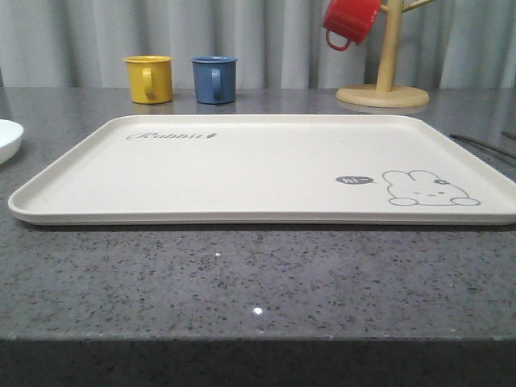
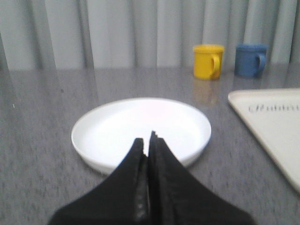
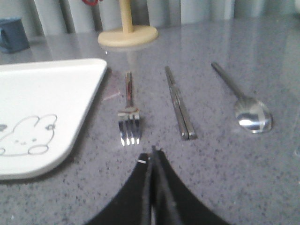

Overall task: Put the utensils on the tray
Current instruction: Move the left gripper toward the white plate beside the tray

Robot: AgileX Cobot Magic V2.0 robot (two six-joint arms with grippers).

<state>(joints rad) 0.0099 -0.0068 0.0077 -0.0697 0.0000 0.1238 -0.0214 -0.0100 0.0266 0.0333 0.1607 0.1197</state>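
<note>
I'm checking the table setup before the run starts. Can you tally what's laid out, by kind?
Mugs: 3 (yellow, blue, red)
Trays: 1
Plates: 1
Forks: 1
Chopstick pairs: 1
Spoons: 1
Mug stands: 1
Total: 9

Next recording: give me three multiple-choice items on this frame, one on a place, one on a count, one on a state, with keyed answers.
1. Where does the fork lie?
A. on the tray
B. on the counter between tray and chopsticks
C. on the plate

2. How many mugs stand on the counter behind the tray?
A. two
B. one
C. four

3. How is the left hand?
A. shut, empty
B. wide open
C. shut on the plate

Answers: 1 B, the fork rests beside the tray's edge, chopsticks on its other side. 2 A, yellow mug and blue mug. 3 A, its fingers meet short of the plate.
</note>
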